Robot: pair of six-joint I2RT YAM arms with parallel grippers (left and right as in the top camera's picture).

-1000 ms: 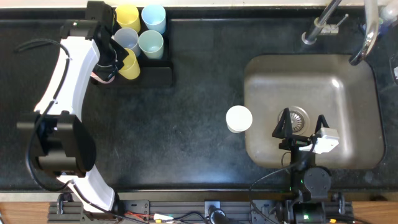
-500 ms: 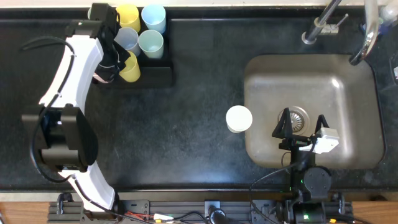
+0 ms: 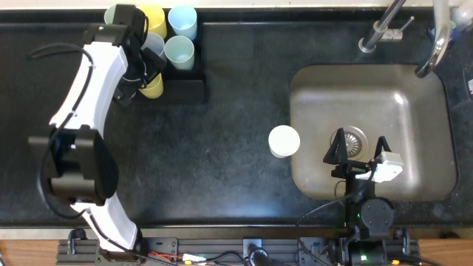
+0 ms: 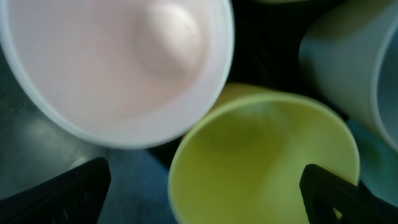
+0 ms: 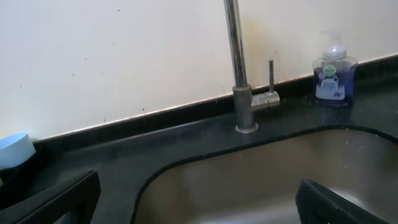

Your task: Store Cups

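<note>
Placement step looks nearly finished: the left claw (image 4: 205,169) hangs released just above the pale yellow plastic cup (image 4: 267,155), which stands upright in the black cup rack (image 3: 185,89) at the far-left back of the dark speckled tabletop (image 3: 222,192), packed against a pale whitish cup (image 4: 112,56). Left to store, by my read, is the white round cup (image 3: 284,140) alone on the tabletop just beside the steel sink (image 3: 414,89), near the right claw (image 3: 359,148), which is spread open and empty over the basin. Next move probably calls for lifting the left claw clear of the rims, then grasping that lone cup.
</note>
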